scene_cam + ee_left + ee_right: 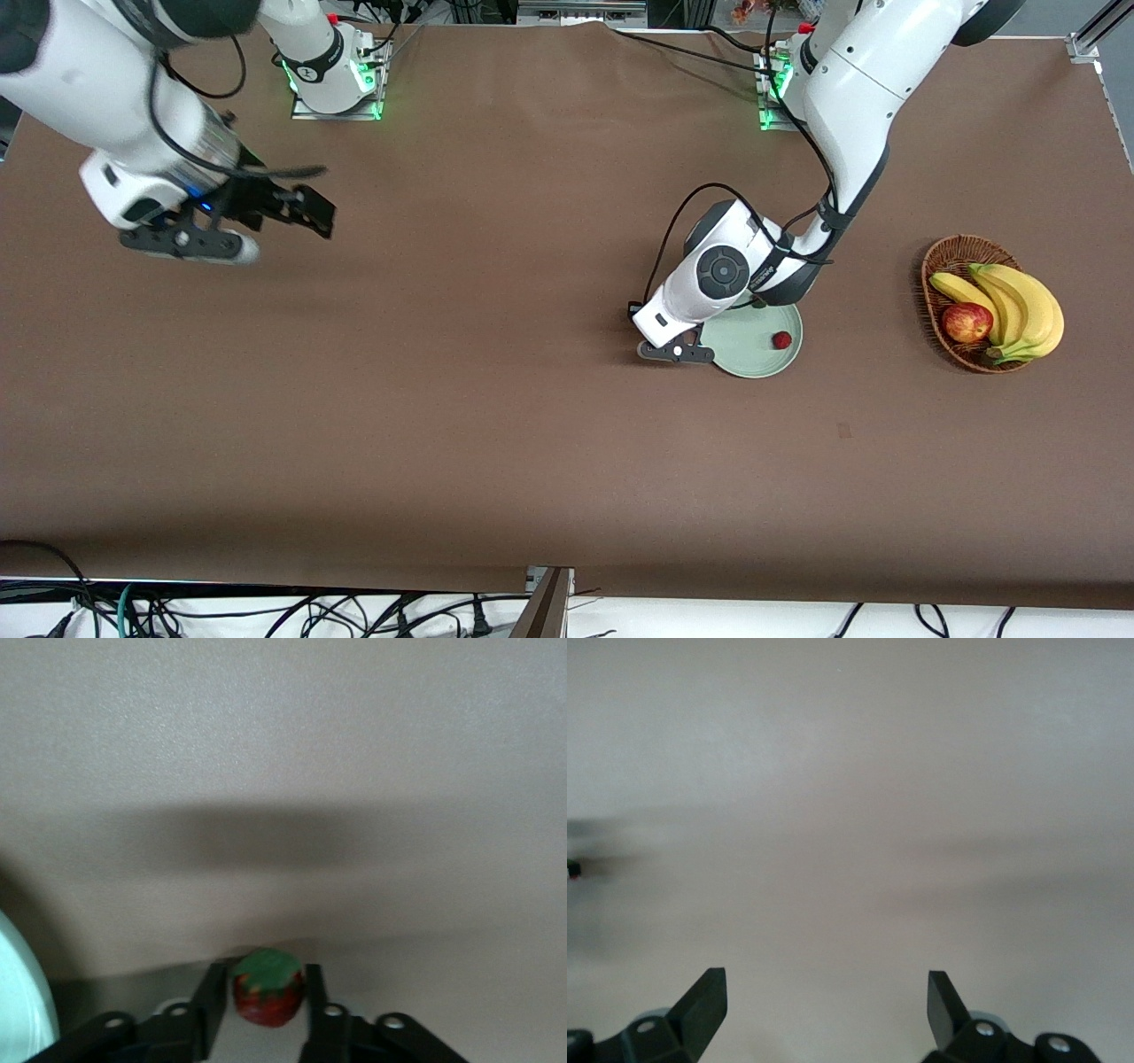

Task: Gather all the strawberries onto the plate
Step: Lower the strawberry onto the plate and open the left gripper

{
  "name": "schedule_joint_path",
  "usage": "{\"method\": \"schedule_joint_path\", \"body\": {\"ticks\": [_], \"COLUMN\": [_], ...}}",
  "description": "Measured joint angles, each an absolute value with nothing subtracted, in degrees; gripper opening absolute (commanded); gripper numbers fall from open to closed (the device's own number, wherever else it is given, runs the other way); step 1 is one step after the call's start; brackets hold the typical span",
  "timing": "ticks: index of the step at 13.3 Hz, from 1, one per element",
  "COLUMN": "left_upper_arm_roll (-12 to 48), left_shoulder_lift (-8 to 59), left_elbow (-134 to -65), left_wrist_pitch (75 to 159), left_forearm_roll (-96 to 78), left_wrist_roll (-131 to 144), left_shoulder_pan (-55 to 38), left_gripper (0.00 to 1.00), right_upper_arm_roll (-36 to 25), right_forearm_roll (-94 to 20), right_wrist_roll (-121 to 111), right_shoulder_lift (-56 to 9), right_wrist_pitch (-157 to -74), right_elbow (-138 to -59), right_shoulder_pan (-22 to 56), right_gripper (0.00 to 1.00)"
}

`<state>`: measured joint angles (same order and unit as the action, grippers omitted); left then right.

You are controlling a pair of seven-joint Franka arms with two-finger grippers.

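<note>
One strawberry [781, 339] already lies in my plate [749, 354], toward three o'clock on its pale green floor as the front camera shows it. A second strawberry [268, 987] sits between the jaws of my left gripper [266, 1001]; my left wrist camera shows them pinching it from both sides, green cap up, down at the brown bench [283, 771] with a sliver of the plate's rim at the frame edge. So I judge myself partway through: one berry delivered, one gripped but not yet lifted over the rim.

From the front camera my left gripper [677, 351] is low at the plate's nine o'clock edge, just beside the rim, and my own wrist housing covers the pinched berry there entirely. Only the wrist camera proves the hold. Conversely, only the front camera shows the berry in the plate and the wicker basket [941, 266] with bananas [1019, 306] and an apple [967, 322], off at the plate's three o'clock, toward my left arm's end.

My right gripper [266, 217] moves through the air over bare bench at my right arm's end, jaws spread wide and holding nothing, as its wrist camera confirms.
</note>
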<state>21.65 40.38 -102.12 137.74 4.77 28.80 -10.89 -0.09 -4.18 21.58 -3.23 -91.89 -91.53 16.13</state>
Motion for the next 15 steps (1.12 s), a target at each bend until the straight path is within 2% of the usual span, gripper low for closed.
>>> {"method": "schedule_joint_path", "body": {"ticks": [2,5,6,7,8,10,15], "left_upper_arm_roll": [21.6,21.0,21.0,20.9,20.9,20.9,21.8], "left_shoulder_lift": [39.4,34.8,33.0,31.7,31.2,31.5,30.9], "left_elbow": [-101.5,-99.1,-98.6,-98.6,-98.6,-98.8,-98.3], "left_wrist_pitch": [135.6,125.4,122.1,120.1,119.3,119.2,117.6], "left_forearm_roll": [4.8,5.0,5.0,5.0,5.0,4.4,3.5], "left_wrist_roll": [28.5,21.7,17.0,11.3,5.5,-1.9,-3.5], "left_shoulder_pan": [-10.7,-7.9,-5.8,-3.4,-1.3,1.6,1.8], "left_gripper": [0.03,0.05,0.14,0.92,1.0,1.0,1.0], "right_upper_arm_roll": [1.5,1.6,1.5,1.5,1.5,1.5,2.0], "right_forearm_roll": [-4.1,-4.0,-3.9,-3.8,-3.7,-3.4,0.1], "right_wrist_roll": [15.9,8.4,7.4,6.8,6.6,6.4,6.3], "right_shoulder_lift": [1.4,2.8,2.8,2.8,2.8,2.5,-1.7], "right_wrist_pitch": [-90.8,-89.5,-89.4,-89.3,-89.1,-88.7,-88.6], "right_elbow": [-95.4,-96.3,-96.3,-96.3,-96.1,-94.8,-90.0], "right_shoulder_pan": [11.7,7.0,6.5,6.3,6.2,6.2,6.3], "right_gripper": [1.0,1.0,1.0,1.0,1.0,1.0,1.0]}}
